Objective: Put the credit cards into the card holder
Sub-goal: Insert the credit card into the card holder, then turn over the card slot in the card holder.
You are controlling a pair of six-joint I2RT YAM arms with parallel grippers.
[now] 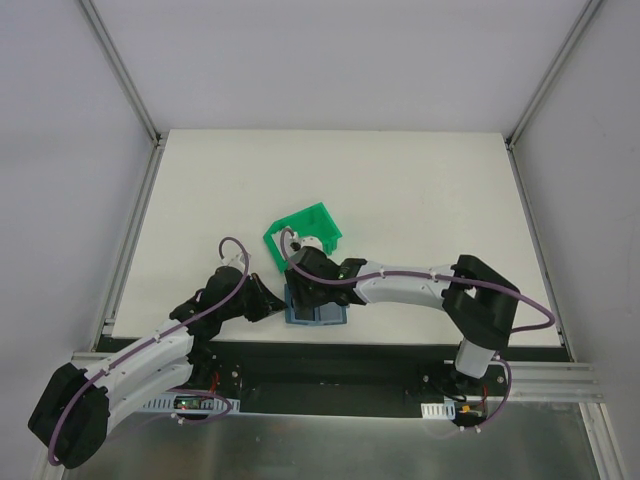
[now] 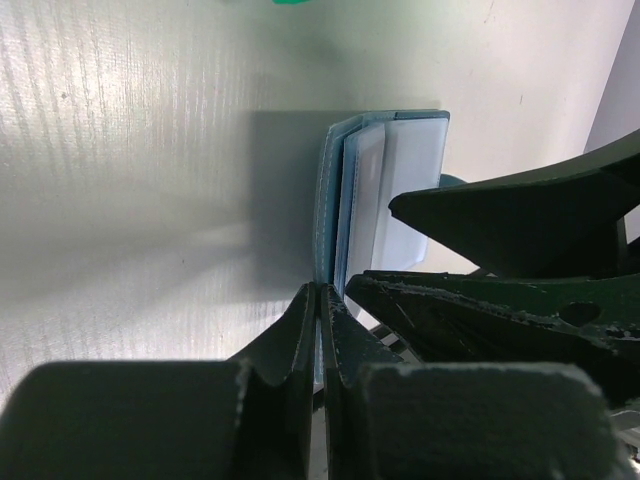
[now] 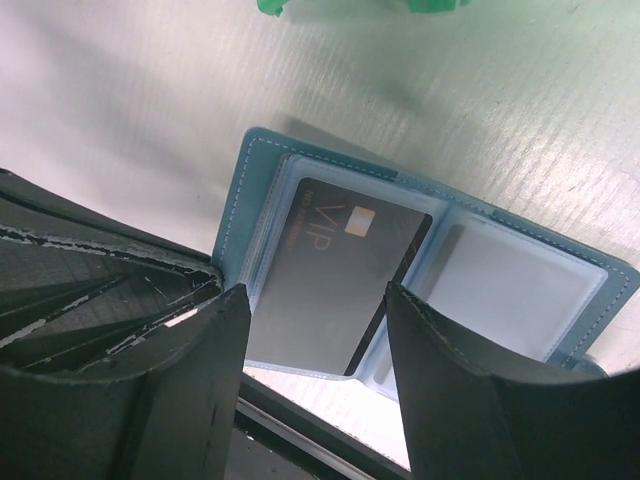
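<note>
The teal holder (image 3: 258, 170) lies open, pale pockets up, near the table's (image 1: 400, 200) front edge. A dark card (image 3: 345, 280) marked VIP lies squarely in one pocket.

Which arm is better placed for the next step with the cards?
Right, probably. The right gripper hangs open over the dark VIP card in the open card holder; the left gripper is shut on the holder's edge, likely steadying it.

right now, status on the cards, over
Left jaws shut on card holder edge. Right jaws open, straddling dark card in the holder. Green bin behind, out of the way.
</note>
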